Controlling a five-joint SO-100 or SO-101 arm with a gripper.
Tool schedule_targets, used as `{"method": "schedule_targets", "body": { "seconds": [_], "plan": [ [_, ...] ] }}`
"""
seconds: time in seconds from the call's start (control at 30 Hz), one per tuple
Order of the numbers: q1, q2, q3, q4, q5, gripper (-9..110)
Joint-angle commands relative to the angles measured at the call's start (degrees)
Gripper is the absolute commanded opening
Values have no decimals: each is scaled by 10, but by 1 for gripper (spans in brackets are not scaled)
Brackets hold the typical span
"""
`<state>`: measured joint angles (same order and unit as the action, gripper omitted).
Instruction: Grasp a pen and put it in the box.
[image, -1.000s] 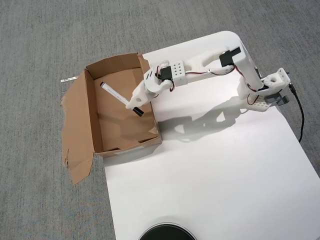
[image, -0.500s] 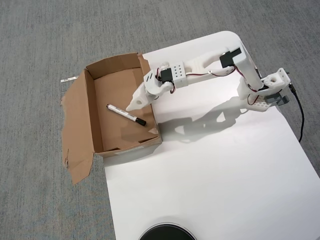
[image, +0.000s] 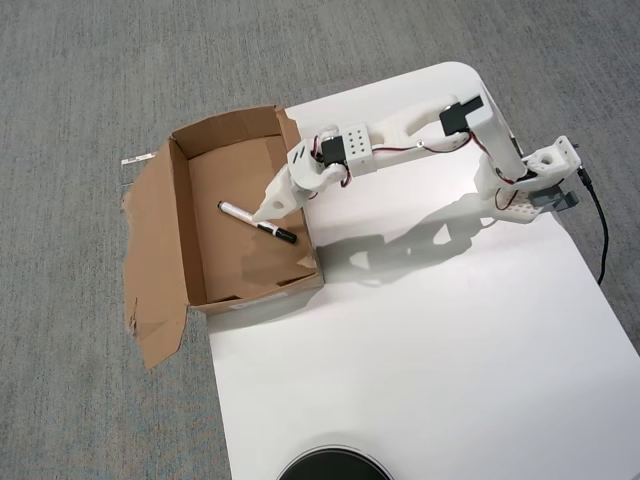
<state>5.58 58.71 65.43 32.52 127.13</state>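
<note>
The pen (image: 238, 213), white with a black cap toward the lower right, lies flat and slanted on the floor of the brown cardboard box (image: 181, 225) in the overhead view. My gripper (image: 268, 208) hangs inside the box's right half, directly above the pen's middle, and its white tip overlaps the barrel in this view. Nothing is held between the fingers, and the jaws look slightly parted. The white arm reaches in over the box's right wall from the table.
The box sits on the left corner of a white table (image: 420, 340), its torn flap (image: 150, 260) spread flat to the left. The arm's base (image: 530, 185) and a black cable (image: 601, 235) are at the right. A black round object (image: 333, 466) shows at the bottom edge.
One second ago the pen was in my gripper above the box. It has dropped to the box floor, then shifted slightly up and right. The gripper has barely moved.
</note>
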Motion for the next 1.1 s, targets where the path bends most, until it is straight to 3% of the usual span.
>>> {"method": "schedule_targets", "body": {
  "seconds": [0.0, 0.33, 0.73, 1.07],
  "plan": [
    [-13, 103, -3, -1, -4, 11],
    [-13, 178, 0, -1, -21, 11],
    [-5, 297, 14, -1, -282, 11],
    [-4, 510, 210, -2, -356, 11]
  ]
}}
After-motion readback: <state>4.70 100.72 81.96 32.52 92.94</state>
